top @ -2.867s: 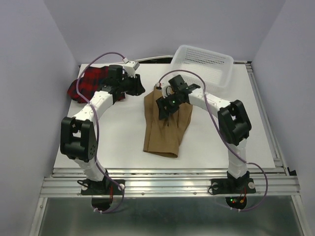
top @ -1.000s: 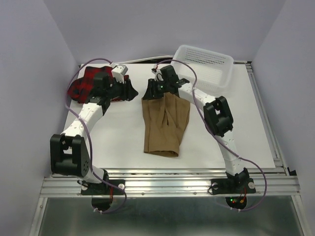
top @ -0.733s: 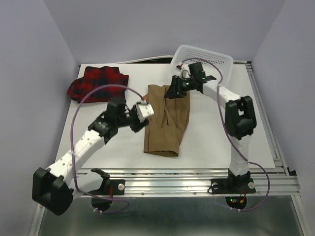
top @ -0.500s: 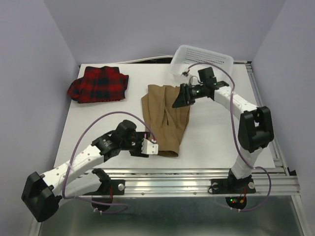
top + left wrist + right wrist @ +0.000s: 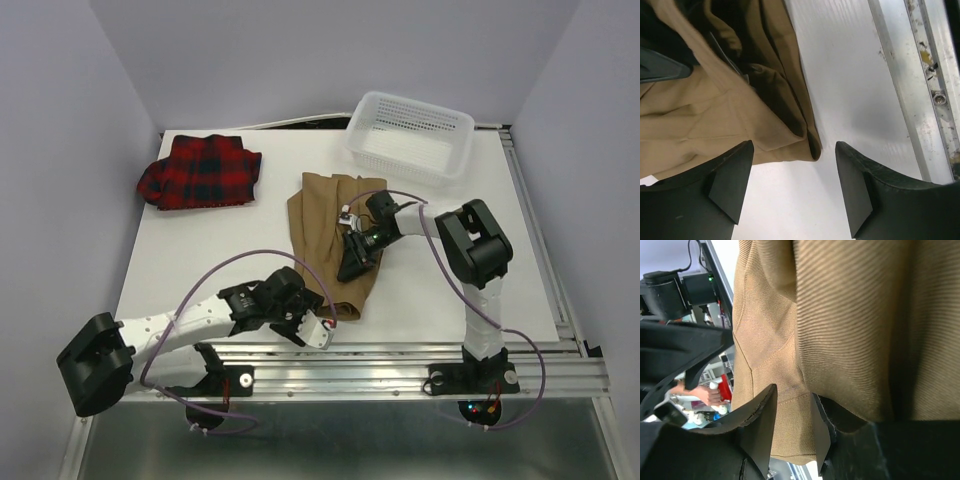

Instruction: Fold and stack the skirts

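Left pincer [image 5: 792, 192] agape around tan skirt [image 5: 715, 120] corner

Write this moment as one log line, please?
left gripper: open by tan skirt hem corner | right gripper: part open at tan skirt | plaid skirt: far left

The tan skirt [image 5: 850, 330] filled most of the view, its ribbed weave and stitched hem close up. Below, the right gripper [image 5: 792, 392] had its black fingers [image 5: 760, 425] slightly apart, the hem showing between them.
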Tool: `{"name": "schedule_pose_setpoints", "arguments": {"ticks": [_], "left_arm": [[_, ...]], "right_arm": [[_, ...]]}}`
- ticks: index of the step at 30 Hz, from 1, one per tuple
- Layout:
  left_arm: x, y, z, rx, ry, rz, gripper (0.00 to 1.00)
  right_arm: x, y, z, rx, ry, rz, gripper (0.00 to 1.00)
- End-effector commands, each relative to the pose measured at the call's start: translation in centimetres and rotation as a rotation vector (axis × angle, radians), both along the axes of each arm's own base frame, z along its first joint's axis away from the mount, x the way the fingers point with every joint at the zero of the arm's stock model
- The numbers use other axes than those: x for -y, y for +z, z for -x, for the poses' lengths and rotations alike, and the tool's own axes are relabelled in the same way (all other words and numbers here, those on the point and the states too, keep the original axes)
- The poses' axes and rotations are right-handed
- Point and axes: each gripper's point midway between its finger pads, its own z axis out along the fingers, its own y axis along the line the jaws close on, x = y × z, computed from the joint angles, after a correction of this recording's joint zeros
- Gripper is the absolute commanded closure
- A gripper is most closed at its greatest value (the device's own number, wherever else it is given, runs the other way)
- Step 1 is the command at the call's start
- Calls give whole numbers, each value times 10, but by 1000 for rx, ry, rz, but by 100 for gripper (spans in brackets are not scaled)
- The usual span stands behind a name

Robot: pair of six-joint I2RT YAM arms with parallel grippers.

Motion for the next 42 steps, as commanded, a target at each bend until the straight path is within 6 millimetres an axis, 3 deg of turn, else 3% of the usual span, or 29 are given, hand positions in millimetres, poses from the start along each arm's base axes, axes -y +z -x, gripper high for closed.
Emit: {"name": "schedule_pose_setpoints", "arguments": {"ticks": [1, 6, 10, 16, 22, 26, 27, 31, 32, 33, 34, 38, 39, 42], "left_arm": [[1, -3, -19, 143, -22, -8, 21], [9, -3, -14, 146, -58, 10, 20], [11, -18, -17, 130, -32, -21, 20], [13, -37, -11, 94, -61, -49, 22], [13, -43, -6, 76, -87, -62, 30], [8, -48, -5, 61, -60, -75, 49], [8, -48, -6, 60, -49, -73, 60], [11, -37, -8, 70, -21, -33, 82], [14, -31, -9, 74, -11, -10, 95], [16, -27, -10, 77, -13, -1, 100], [18, -22, -8, 69, -21, 13, 100], [14, -15, 9, -12, -53, -8, 100], [17, -10, 10, -31, -48, 2, 100], [19, -1, 19, -95, -47, 11, 100]], "right_arm": [[29, -60, -20, 185, 11, 231, 60], [25, -47, -29, 214, -10, 223, 56], [19, -35, -31, 236, -6, 201, 56], [20, -36, -28, 233, -1, 204, 56], [21, -34, -29, 238, -7, 207, 56], [20, -35, -30, 239, -5, 207, 57], [20, -35, -29, 238, -3, 206, 56], [18, -31, -28, 226, 0, 190, 56], [17, -28, -29, 230, 3, 182, 56], [15, -23, -31, 242, 3, 173, 55], [14, -19, -34, 259, 5, 167, 54], [1, 23, -63, 388, -14, 114, 48], [-4, 45, -78, 435, -29, 76, 48], [-16, 71, -95, 492, -42, 27, 47]]}}
